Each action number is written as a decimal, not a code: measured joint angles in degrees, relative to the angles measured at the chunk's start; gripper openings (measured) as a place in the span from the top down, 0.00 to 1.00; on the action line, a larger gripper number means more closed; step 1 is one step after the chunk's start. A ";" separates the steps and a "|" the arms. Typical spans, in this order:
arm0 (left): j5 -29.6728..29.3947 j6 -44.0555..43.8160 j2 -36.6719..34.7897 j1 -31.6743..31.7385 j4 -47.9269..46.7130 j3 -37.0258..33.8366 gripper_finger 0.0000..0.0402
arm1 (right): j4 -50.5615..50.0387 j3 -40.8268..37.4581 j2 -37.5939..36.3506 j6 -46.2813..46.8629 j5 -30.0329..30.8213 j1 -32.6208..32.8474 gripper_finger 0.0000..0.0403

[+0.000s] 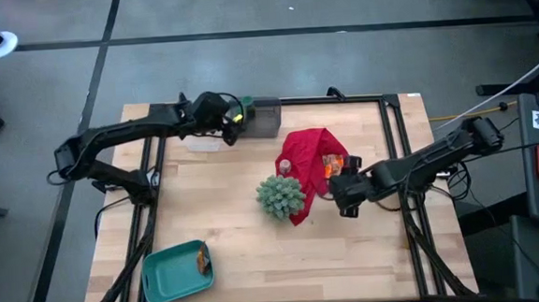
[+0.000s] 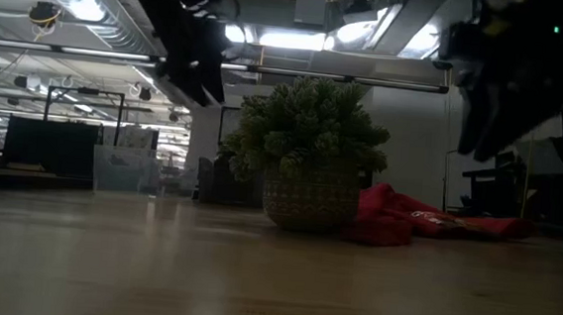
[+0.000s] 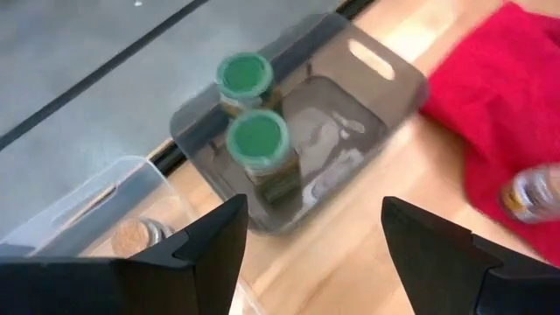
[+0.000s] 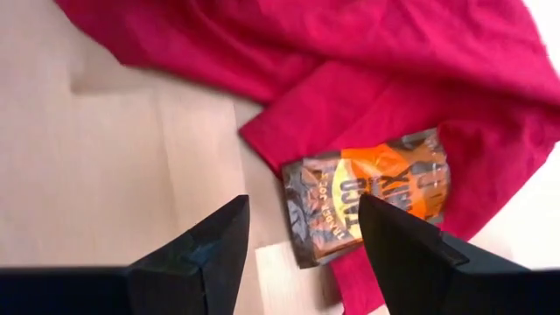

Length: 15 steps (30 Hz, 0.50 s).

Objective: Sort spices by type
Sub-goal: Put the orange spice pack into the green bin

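My left gripper hangs open and empty by the far edge, over a grey see-through bin. Two green-lidded jars stand in that bin. Beside it, a clear bin holds a tan-brown jar. My right gripper is open just above an orange and brown packet, which lies flat on the red cloth's edge. Another small jar lies on the red cloth. A further packet lies in the teal tray.
The red cloth lies crumpled at the table's middle. The spiky green ball plant stands in its basket pot against the cloth's near-left side. The teal tray sits at the near-left corner. Bare wood lies along the near edge.
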 joint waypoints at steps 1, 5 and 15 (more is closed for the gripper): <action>0.00 0.11 -0.41 -0.55 -0.61 -0.02 0.39 | -0.08 0.00 1.09 0.00 -0.02 0.00 0.46; 0.00 0.11 -1.46 -2.23 -1.39 -0.01 0.39 | -0.78 0.00 5.32 0.03 1.08 0.00 0.46; -0.02 0.27 -1.48 -4.53 -2.92 -0.02 0.39 | -0.75 0.00 15.38 0.73 5.03 0.00 0.46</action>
